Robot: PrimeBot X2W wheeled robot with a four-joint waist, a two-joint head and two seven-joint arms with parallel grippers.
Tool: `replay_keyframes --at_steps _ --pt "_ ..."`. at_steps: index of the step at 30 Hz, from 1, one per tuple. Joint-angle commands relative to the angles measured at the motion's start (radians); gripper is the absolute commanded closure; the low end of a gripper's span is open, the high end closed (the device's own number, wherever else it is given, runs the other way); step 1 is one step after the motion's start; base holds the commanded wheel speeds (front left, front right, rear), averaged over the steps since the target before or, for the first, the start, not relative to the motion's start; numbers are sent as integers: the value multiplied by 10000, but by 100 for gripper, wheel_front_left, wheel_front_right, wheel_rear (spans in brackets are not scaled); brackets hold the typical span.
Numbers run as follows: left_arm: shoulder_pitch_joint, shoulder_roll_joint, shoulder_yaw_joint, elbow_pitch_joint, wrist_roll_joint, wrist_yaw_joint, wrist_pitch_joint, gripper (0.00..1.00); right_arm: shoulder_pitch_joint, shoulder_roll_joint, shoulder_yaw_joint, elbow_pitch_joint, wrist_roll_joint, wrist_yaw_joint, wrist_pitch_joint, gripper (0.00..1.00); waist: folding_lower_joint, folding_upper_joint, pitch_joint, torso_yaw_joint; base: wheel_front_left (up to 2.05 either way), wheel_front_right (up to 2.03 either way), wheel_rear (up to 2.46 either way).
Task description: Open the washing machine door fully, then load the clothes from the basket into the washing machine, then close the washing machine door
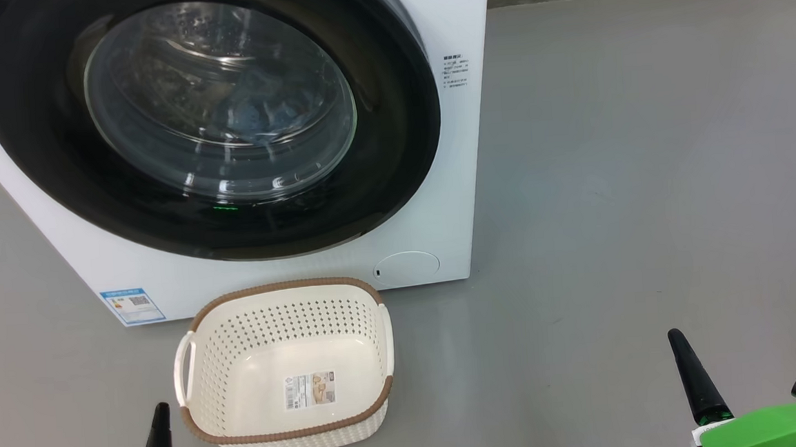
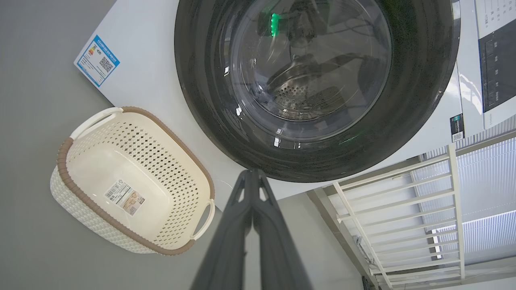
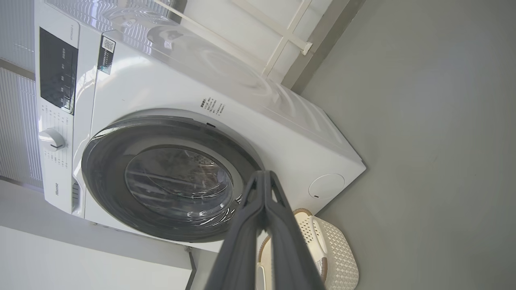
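Grey floor (image 1: 643, 167); basket (image 1: 284, 286) stands before washing machine door (image 1: 393, 148), seemingly shut

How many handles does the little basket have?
2. The left handle sits on the basket's left side, the right handle on its right side. None seem hidden.

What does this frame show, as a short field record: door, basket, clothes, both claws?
door: shut, flush with the washing machine
basket: empty, on the floor before the machine
clothes: blue fabric visible inside, through the door glass
left claw: shut, holding nothing
right claw: shut, holding nothing
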Motion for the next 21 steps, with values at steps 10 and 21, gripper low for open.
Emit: replay_keyframes --at_steps 10,21 --pt "-679 88 524 -32 -1213 -238 272 100 -639 -133 32 12 1389 -41 192 100 -1 0 -8 -45 0 0 0" --pt "-851 52 780 120 -2381 -381 539 100 -830 -135 -41 260 2679 -46 382 100 -1 0 -16 -93 0 0 0"
